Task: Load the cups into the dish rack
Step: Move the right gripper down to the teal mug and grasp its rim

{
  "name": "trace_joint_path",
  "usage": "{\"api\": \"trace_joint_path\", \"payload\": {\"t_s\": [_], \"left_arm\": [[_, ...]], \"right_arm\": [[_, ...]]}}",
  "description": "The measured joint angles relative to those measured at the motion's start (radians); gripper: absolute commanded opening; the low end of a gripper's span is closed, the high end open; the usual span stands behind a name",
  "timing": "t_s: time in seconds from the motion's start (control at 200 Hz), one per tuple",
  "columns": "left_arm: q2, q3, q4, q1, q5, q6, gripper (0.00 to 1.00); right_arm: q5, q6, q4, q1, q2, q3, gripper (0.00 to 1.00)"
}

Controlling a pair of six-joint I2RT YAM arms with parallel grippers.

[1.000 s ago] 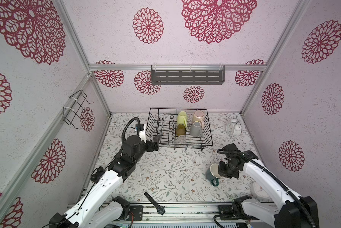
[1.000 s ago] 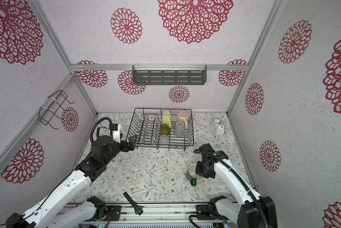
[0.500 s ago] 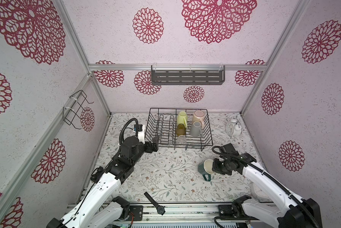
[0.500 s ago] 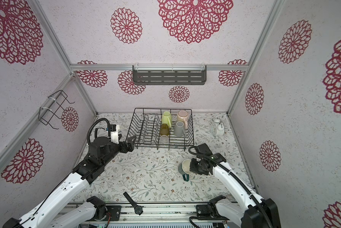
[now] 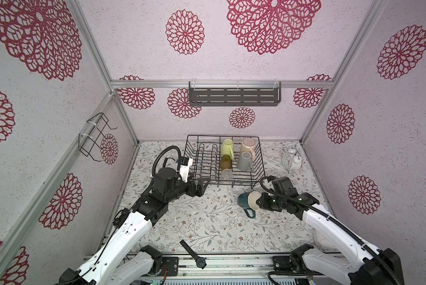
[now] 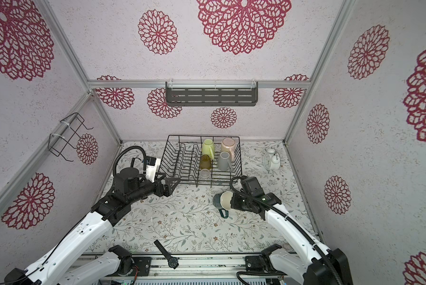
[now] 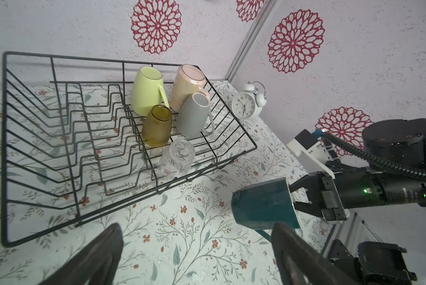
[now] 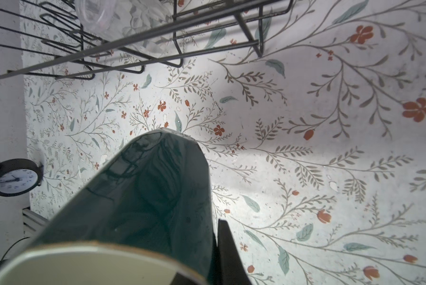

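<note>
Cups (image 5: 244,161), five in rack (image 5: 202,161), teal mug (image 5: 243,199) held

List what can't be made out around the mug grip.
Right gripper: one finger hidden by the teal mug in the right wrist view.
Mug handle: mostly behind the left gripper in the left wrist view.
Clear glass: cut off by the right wrist view's edge.
Watch dial: too small in both top views.
</note>
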Motion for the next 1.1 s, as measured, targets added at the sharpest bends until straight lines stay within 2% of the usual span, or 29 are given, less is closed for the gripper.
{"api": "trace_joint_path", "payload": {"t_s": [0.28,0.57,0.746,0.876,0.976,1.101], "left_arm": [[-0.018,-0.01,-0.029,0.0,0.018,0.004,0.97],[-0.026,-0.021,-0.099,-0.002,-0.042,0.051,0.97],[-0.052,-0.047,-0.096,-0.002,-0.047,0.063,0.97],[-0.053,-0.051,-0.106,-0.002,-0.05,0.079,0.97],[-0.054,-0.051,-0.107,-0.002,-0.047,0.087,0.97],[-0.039,-0.051,-0.108,-0.002,0.008,0.092,1.0]], "right_arm": [[0.097,-0.005,-0.089,0.202,0.124,0.1,0.0],[0.175,-0.018,-0.319,0.253,0.375,0.336,0.0],[0.195,-0.047,-0.376,0.287,0.468,0.375,0.0],[0.197,-0.057,-0.387,0.293,0.488,0.394,0.16],[0.193,-0.066,-0.388,0.293,0.495,0.405,0.34],[0.188,-0.074,-0.394,0.293,0.497,0.438,0.44]]}}
